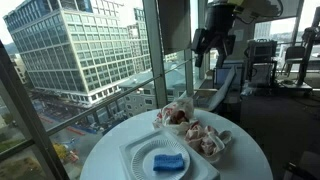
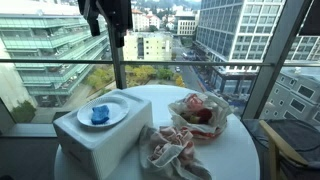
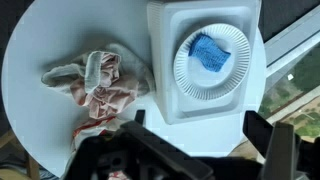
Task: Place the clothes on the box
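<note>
Two bundles of white clothes with pinkish-red patches lie on the round table: one [image 1: 175, 116] [image 2: 198, 112] farther from the box, one [image 1: 206, 141] [image 2: 170, 149] closer. In the wrist view the clothes [image 3: 100, 88] sit left of the box. The square white box [image 1: 133, 152] [image 2: 88, 150] [image 3: 166, 30] carries a round plate [image 1: 165, 160] [image 2: 102, 115] [image 3: 212, 62] with a blue sponge [image 3: 205, 50]. My gripper [image 1: 214, 45] [image 2: 110, 22] [image 3: 198, 125] hangs high above the table, open and empty, over the bare table beside the box's edge.
The round white table [image 1: 245, 160] [image 2: 235, 150] [image 3: 40, 40] stands by floor-to-ceiling windows with a city outside. A window post [image 2: 118, 50] rises behind the table. Office chairs and equipment [image 1: 262, 65] stand beyond it.
</note>
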`<action>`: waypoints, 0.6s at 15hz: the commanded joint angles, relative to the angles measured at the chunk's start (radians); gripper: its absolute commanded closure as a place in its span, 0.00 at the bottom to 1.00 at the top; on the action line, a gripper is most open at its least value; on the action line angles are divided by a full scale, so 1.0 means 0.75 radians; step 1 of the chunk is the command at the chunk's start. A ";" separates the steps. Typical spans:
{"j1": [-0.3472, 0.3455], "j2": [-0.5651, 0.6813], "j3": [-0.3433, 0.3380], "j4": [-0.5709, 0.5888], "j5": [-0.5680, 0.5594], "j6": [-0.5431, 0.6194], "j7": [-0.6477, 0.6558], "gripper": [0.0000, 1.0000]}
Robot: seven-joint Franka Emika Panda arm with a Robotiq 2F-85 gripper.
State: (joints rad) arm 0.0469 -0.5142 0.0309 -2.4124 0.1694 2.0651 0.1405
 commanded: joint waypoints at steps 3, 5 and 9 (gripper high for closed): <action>-0.009 -0.003 0.007 0.022 0.004 -0.001 -0.004 0.00; -0.009 -0.006 0.007 0.025 0.004 -0.001 -0.004 0.00; -0.009 -0.006 0.007 0.025 0.004 -0.001 -0.004 0.00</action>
State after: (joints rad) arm 0.0469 -0.5188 0.0309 -2.3956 0.1694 2.0665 0.1405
